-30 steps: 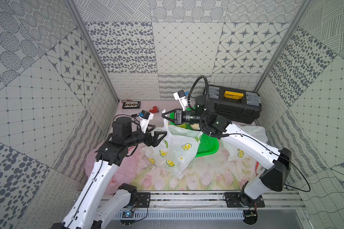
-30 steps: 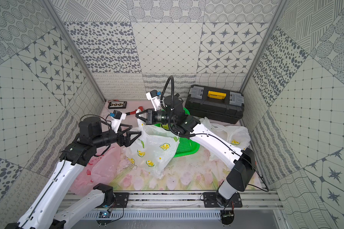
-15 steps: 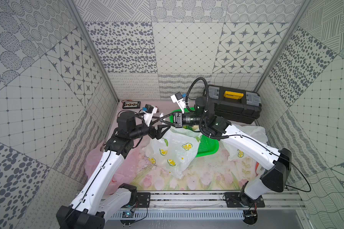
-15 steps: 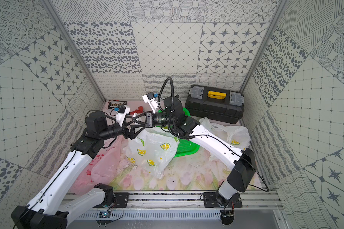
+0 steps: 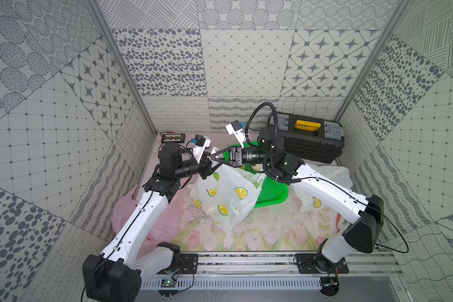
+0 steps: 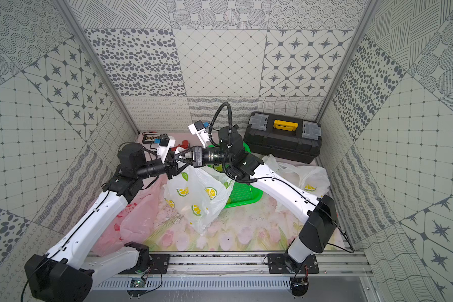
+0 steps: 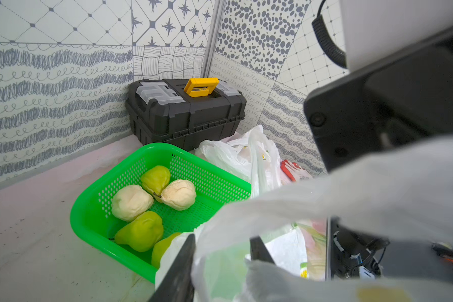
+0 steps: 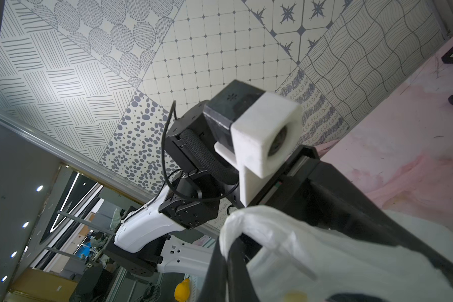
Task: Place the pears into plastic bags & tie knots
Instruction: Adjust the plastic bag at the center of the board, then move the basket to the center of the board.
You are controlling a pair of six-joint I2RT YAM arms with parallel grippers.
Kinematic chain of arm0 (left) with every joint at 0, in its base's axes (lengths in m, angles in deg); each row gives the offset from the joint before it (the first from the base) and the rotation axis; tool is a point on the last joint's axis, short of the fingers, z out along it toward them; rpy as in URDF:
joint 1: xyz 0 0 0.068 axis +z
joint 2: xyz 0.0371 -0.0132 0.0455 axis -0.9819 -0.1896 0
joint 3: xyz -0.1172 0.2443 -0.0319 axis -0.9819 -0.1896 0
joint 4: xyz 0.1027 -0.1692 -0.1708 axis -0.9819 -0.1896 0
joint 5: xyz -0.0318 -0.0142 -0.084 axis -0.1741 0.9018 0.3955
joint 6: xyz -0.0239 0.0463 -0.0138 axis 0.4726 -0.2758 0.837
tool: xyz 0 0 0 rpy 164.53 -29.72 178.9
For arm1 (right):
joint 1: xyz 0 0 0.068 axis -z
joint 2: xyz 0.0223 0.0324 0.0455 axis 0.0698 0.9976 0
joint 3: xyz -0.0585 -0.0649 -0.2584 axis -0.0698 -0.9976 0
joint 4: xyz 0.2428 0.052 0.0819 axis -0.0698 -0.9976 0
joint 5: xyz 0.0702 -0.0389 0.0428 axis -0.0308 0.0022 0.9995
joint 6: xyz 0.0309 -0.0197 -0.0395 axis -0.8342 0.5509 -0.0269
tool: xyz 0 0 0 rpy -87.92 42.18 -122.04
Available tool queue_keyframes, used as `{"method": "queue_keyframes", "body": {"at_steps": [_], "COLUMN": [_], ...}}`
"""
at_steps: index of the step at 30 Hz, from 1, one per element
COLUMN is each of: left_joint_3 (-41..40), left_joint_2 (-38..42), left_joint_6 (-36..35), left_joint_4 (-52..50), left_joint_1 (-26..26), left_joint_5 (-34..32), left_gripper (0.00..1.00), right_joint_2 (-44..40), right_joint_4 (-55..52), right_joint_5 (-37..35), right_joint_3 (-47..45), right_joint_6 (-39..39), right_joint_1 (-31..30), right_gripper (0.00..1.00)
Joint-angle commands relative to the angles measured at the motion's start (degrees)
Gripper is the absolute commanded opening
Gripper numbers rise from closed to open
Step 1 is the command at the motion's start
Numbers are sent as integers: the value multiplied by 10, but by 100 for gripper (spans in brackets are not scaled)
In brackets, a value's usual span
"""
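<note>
A white translucent lemon-print bag (image 5: 228,196) hangs in the middle of the scene. Its top is bunched and lifted toward the far left, and its crinkled body sags down toward the near side, showing yellow lemon slices and green leaves. A second white bag (image 5: 330,175) with the same print lies slumped and rumpled at the far right. A pink bag (image 6: 139,217) with red prints lies crumpled low at the near left. Five pears (image 7: 155,179) sit in the green mesh basket (image 7: 89,209) just behind the lifted bag. Two are pale cream pears (image 7: 179,194) lying side by side. Three are yellow-green pears (image 7: 139,230), one of them partly hidden by bag film.
</note>
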Motion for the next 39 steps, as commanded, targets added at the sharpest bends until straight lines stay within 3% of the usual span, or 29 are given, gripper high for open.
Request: {"method": "queue_keyframes", "body": {"at_steps": [1,6,9,12,16,19,23,26,30,39], "left_joint_3": [8,22,39,59,66,67,73,77,75,67], "left_joint_2": [1,1,-3,-8,6,26,45,58,80,119], "left_joint_6": [-8,-15,-22,-31,-25,-4,25,32,45,61], "left_joint_4": [7,-44,-96,-152,-183,-188,-196,-210,-218,-254], "left_joint_1": [3,3,3,3,3,4,4,4,4,4], "left_joint_5": [12,-14,-51,-90,-135,-180,-199,-201,-186,-171], "left_gripper": [19,4,0,0,0,0,0,0,0,0], "right_joint_2": [-25,-77,-136,-203,-257,-269,-264,-243,-212,-118], "right_joint_4": [32,-28,-91,-159,-340,-443,-490,-483,-432,-301], "right_joint_5": [-5,-65,-123,-184,-290,-350,-395,-376,-364,-365], "right_joint_3": [-10,-46,-99,-168,-225,-261,-310,-346,-378,-393], "right_joint_6": [-16,-15,-22,-33,14,37,25,0,-20,9], "right_joint_1": [8,56,107,159,175,158,84,39,14,87], "right_gripper": [9,38,54,59,55,38,21,15,15,15]}}
